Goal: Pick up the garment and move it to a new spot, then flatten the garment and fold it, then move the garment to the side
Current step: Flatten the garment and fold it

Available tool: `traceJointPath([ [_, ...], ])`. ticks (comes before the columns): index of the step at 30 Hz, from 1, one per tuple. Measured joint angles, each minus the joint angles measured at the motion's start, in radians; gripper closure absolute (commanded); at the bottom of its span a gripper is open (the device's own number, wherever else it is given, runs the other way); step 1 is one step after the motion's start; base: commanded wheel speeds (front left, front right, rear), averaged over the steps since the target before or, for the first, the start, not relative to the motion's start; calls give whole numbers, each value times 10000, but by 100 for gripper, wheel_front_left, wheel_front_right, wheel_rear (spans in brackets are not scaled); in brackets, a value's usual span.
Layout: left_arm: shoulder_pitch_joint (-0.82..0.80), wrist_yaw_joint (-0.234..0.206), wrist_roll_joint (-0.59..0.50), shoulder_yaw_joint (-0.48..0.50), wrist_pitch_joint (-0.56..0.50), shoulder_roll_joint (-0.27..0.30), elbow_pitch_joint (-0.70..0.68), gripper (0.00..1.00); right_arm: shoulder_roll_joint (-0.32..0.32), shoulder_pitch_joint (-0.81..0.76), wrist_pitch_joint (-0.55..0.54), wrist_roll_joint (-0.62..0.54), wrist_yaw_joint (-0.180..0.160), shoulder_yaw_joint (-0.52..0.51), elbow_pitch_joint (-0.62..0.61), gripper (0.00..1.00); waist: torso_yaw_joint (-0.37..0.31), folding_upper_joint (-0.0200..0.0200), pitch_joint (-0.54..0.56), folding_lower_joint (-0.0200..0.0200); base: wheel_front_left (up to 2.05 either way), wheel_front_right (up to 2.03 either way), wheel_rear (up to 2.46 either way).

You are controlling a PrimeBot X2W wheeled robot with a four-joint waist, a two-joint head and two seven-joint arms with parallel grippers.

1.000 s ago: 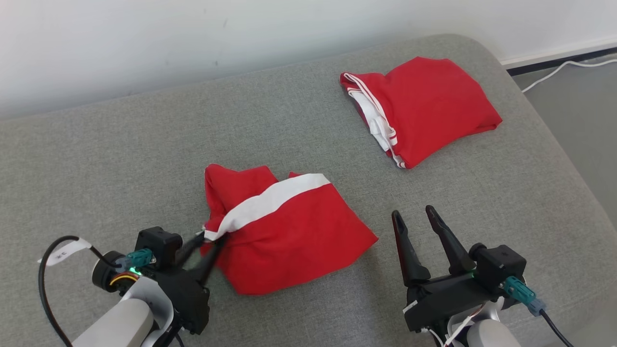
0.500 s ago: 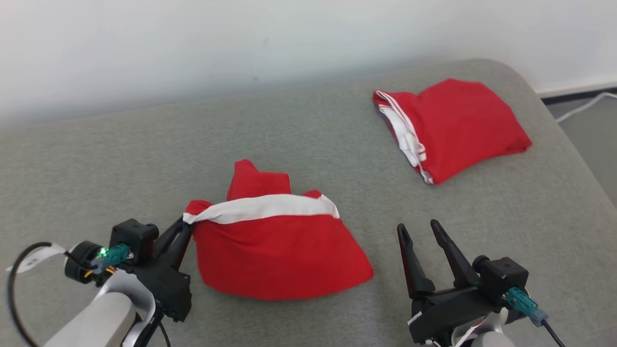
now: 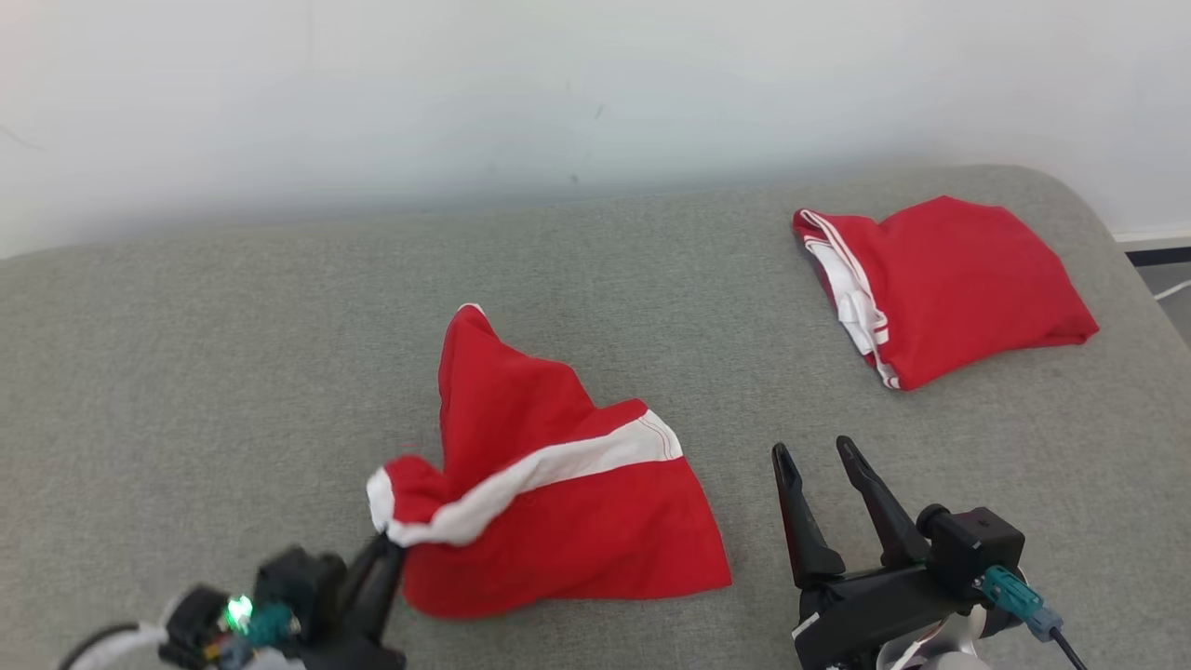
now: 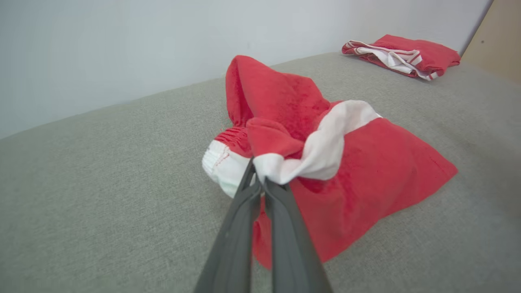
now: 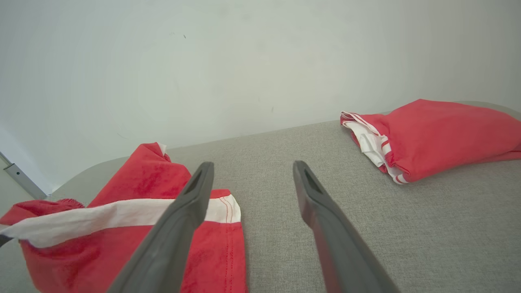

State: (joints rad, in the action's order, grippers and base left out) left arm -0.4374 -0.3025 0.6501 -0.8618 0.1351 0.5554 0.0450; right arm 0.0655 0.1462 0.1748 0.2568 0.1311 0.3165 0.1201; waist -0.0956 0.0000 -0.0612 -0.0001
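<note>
The garment (image 3: pixel 549 484) is red with a white band and lies bunched in the middle of the grey cushion (image 3: pixel 233 372). My left gripper (image 3: pixel 383 551) is shut on the white band at the garment's left corner, which is pulled up off the fabric. In the left wrist view the two fingers pinch the white edge of the garment (image 4: pixel 346 162) at the left gripper (image 4: pixel 260 179). My right gripper (image 3: pixel 814 456) stands open to the right of the garment, holding nothing. In the right wrist view the right gripper (image 5: pixel 250 169) is spread, with the garment (image 5: pixel 134 219) at lower left.
A second red garment (image 3: pixel 949 284), folded with white trim, lies at the cushion's far right; it is also visible as the folded garment (image 4: pixel 401 55) and the folded garment (image 5: pixel 439 136). A pale wall (image 3: pixel 558 84) runs behind the cushion. The cushion's right edge drops to the floor.
My left gripper has closed on the garment's white band and dragged that corner left and toward me, stretching the cloth. The head camera has shifted. The right gripper stays open.
</note>
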Motion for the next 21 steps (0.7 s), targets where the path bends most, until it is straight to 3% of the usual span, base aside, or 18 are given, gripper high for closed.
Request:
traceJointPath([
  [6,1014,-336,282,-169,324,-201,-192,100,-10,-13,-31,-19,0,-15,6,0,206,0,-23,0,0,0,0],
  [13,1575,-267,629,-184,646,-499,207,100,-4,-14,-40,-19,0,-27,54,0,424,0,0,0,0,0,0],
  [14,1597,-240,633,-180,683,-531,267,76,0,-14,-42,-19,0,-27,61,0,455,0,5,0,0,0,0],
  [15,1627,-240,637,-151,750,-575,318,9,8,-15,-44,-17,0,-29,75,0,486,0,12,0,0,0,0],
  [16,1660,-240,663,-98,819,-619,336,0,10,-15,-44,-17,0,-44,82,0,515,0,20,0,0,0,0],
  [21,1845,-270,780,474,1141,-731,81,0,25,-44,-44,-8,0,-102,109,0,654,0,71,0,0,0,0],
])
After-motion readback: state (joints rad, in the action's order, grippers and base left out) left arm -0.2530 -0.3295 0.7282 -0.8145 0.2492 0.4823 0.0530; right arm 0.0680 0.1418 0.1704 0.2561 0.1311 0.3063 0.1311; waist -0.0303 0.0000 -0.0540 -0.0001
